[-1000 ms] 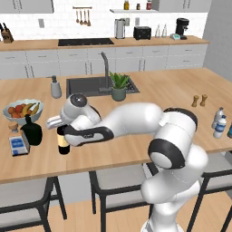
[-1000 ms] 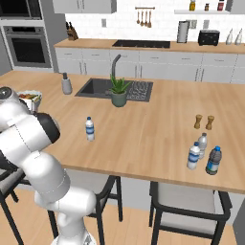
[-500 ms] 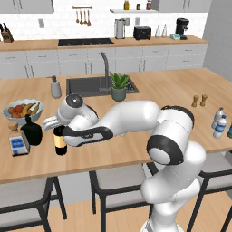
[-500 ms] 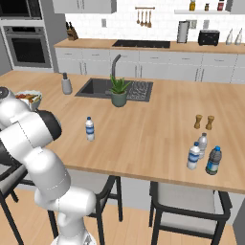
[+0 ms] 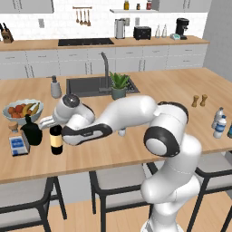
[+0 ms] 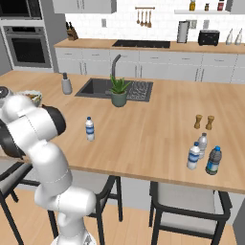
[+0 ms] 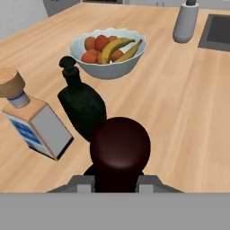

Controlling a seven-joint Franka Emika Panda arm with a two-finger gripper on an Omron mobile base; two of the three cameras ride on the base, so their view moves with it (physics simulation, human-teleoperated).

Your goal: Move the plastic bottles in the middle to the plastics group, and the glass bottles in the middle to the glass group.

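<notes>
Dark glass makes up the wine bottle [image 5: 56, 139]: a tall, near-black body with a tan-yellow label around its middle, standing upright on the wooden worktop [image 5: 181, 86] near the worktop's left end. In the hand view its reddish-brown capped top [image 7: 120, 150] fills the lower middle, seen from above. The end effector [image 7: 117, 183] is closed on the neck of the wine bottle, its grey fingers [image 7: 83, 184] pressed at either side just below the cap.

Just left of the wine bottle stands the squat round black bottle [image 5: 31, 131] with a short neck and round stopper, close beside it but apart. Further left, leaning in the hand view, is the small square clear bottle [image 7: 34, 123] with a blue label and a tan cork stopper. Behind these two sits the fruit bowl [image 5: 22, 110], pale with a wavy rim, holding oranges and bananas. A grey soap dispenser [image 5: 55, 87] stands farther back, beside the sink [image 5: 88, 85], and a potted plant [image 5: 119, 85] stands at the sink's right.

One small clear plastic bottle [image 6: 89, 128] with a blue label and blue cap stands upright in the middle of the worktop, alone. Near the right end three more small bottles cluster together [image 6: 204, 154]: two clear ones, one with a blue cap and one with a grey cap, and a darker one with a blue cap. Two small brown shakers [image 6: 203, 122] stand just behind that cluster.
</notes>
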